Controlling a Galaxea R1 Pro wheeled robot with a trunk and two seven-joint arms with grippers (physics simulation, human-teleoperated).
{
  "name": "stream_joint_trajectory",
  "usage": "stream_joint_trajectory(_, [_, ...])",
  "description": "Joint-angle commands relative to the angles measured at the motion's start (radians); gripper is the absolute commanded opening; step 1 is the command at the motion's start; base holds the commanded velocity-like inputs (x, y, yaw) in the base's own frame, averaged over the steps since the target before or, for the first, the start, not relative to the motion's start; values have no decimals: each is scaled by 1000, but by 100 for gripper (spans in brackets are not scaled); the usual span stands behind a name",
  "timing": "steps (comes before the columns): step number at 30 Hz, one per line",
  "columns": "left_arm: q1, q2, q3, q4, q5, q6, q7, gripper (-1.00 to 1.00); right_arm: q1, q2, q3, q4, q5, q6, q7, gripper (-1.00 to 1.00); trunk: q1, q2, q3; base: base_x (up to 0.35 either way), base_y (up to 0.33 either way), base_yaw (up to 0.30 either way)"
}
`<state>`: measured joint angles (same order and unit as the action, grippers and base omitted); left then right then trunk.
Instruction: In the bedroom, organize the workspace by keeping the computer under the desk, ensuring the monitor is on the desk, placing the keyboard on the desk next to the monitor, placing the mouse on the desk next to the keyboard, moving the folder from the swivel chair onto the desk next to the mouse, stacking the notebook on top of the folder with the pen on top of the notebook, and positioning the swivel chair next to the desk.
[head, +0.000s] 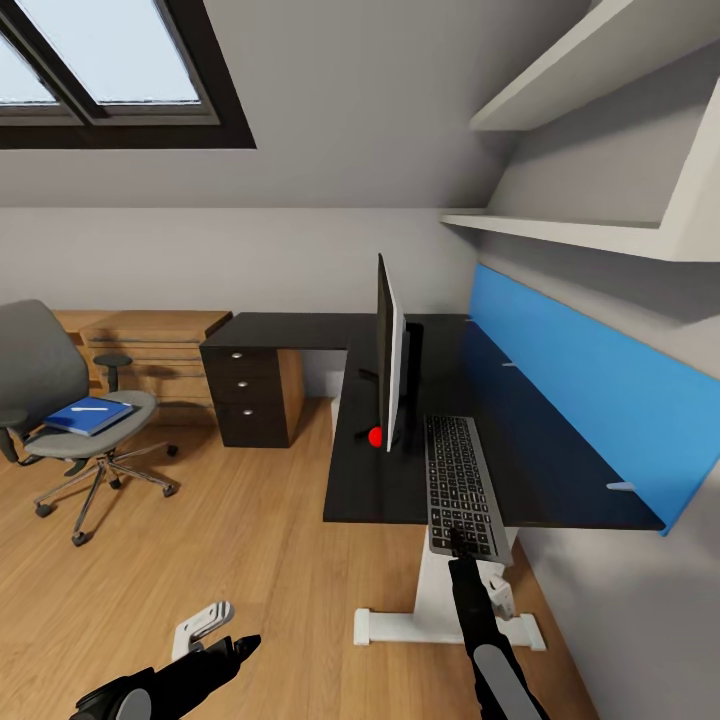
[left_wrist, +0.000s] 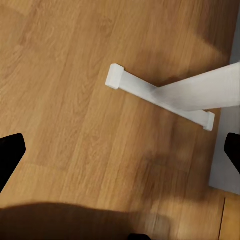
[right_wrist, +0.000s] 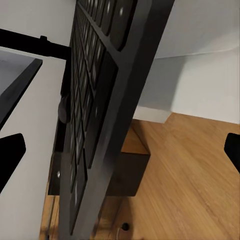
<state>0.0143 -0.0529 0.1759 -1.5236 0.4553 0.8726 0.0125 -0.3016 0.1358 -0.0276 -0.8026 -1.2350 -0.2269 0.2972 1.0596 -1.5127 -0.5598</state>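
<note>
From the head view, the black tabletop (head: 520, 450) runs along the wall with the blue panel (head: 580, 380), and the monitor (head: 388, 355) stands on it edge-on, its red dot (head: 375, 436) at the lower corner. Just beside it lies the keyboard (head: 460, 485), its near end overhanging the tabletop's front edge, with the right pincer (head: 455, 540) at that end; whether it grips the keyboard cannot be told here. The drawer unit (head: 250, 385) with silver knobs stands under the far wing, a wooden dresser (head: 150, 350) beyond it. Well apart on the wood floor (head: 240, 560) is the chair (head: 70, 410), carrying the blue notebook (head: 90, 415) on its seat with the white pen (head: 88, 409) on top. The left pincer (head: 235, 648) hangs low over the floor, near a small white object (head: 203, 625). In the left wrist view, the 2 black fingertips (left_wrist: 10, 152) sit wide apart with nothing between them, above the floor and the white tabletop leg's foot (left_wrist: 160, 96). In the right wrist view, the fingertips (right_wrist: 10, 155) are spread wide, and the keyboard (right_wrist: 100, 110) runs between them without visibly touching either.
</note>
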Motion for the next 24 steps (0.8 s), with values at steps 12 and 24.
stream_joint_trajectory(12, [0,-1,0,-1,5,4,0,100,-1,1,-2,2,-10,0,8,100,0,0,-1,28,0,0])
stream_joint_trajectory(24, [0,-1,0,-1,5,5,1,100,-1,1,-2,2,-9,0,8,100,0,0,-1,19,0,0])
